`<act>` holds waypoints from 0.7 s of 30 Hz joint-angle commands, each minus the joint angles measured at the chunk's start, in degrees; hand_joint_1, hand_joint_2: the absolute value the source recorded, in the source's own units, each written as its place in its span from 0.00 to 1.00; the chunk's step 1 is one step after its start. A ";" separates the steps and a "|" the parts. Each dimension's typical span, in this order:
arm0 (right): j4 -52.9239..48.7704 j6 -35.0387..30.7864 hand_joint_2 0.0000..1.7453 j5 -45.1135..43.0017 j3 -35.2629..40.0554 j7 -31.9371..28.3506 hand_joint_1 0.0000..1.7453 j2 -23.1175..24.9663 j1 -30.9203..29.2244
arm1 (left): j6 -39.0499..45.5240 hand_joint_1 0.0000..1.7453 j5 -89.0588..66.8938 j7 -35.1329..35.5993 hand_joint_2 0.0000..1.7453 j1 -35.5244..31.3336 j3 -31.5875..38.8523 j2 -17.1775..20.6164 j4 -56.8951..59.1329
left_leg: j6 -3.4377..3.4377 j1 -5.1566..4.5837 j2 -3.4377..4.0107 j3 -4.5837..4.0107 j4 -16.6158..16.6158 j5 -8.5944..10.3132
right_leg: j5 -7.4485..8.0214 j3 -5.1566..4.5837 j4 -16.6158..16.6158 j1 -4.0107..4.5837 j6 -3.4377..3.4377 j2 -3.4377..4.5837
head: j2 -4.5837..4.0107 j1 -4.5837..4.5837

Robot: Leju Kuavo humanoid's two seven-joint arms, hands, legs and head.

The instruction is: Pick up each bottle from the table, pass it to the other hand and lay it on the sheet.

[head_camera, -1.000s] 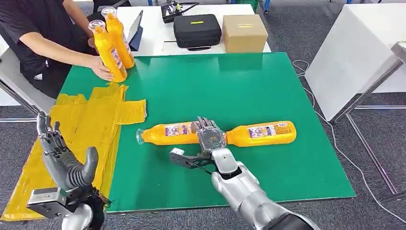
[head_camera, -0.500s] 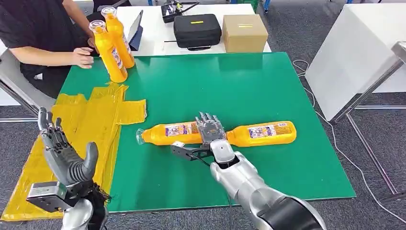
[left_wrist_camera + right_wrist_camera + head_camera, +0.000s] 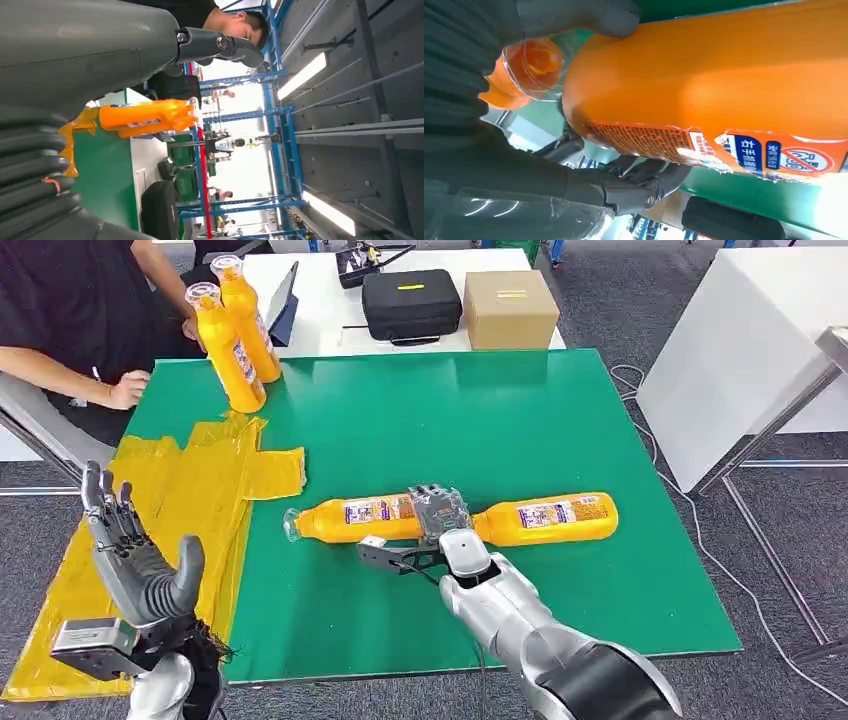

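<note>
Right hand around lying orange bottle (printed label, clear cap) — left hand spread, w/ nothing held.

Bright, even indoor light is filling all three views.
Ceiling strip lamps are glaring white beyond the left hand's fingers, washing out the far hall. Soft shadows are falling under the bottle, which is blurring beside the right hand's fingers; a glare patch is bleaching its label.
</note>
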 commanded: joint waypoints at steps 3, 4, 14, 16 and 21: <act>5.01 1.39 1.00 0.15 0.37 -0.69 1.00 0.01 -0.20 | -0.42 0.00 0.48 0.22 0.00 -2.21 1.58 -0.45 1.32 | -0.13 0.05 -0.06 0.12 -0.04 -0.02 | -0.03 0.18 -0.09 0.04 -0.01 -0.09 | 0.00 -0.02; 5.09 1.69 1.00 0.31 0.49 -0.56 1.00 0.05 -0.19 | -0.44 0.00 0.42 0.22 0.00 -2.19 1.66 -0.48 1.20 | -0.12 0.03 -0.04 0.13 -0.04 -0.02 | -0.03 0.17 -0.07 0.02 -0.01 -0.07 | 0.00 0.00; 5.84 4.11 1.00 0.93 1.00 -0.05 0.00 0.55 -0.51 | -0.80 0.00 0.70 0.22 0.00 -1.78 2.14 -0.70 0.27 | -0.09 0.03 -0.01 0.14 -0.04 -0.01 | -0.02 0.18 -0.07 0.02 0.00 -0.05 | 0.00 0.00; 5.86 4.26 1.00 0.93 1.01 -0.11 0.00 0.55 -0.49 | -0.86 0.00 0.74 0.22 0.00 -1.48 2.19 -0.75 -0.07 | -0.11 0.03 -0.01 0.17 -0.05 -0.02 | -0.02 0.21 -0.09 0.02 0.00 -0.04 | 0.00 0.00; 5.86 4.26 1.00 0.93 1.01 -0.11 0.00 0.55 -0.49 | -0.86 0.00 0.74 0.22 0.00 -1.48 2.19 -0.75 -0.07 | -0.09 0.02 0.00 0.14 -0.05 -0.01 | -0.01 0.18 -0.08 0.02 0.00 -0.02 | 0.00 0.00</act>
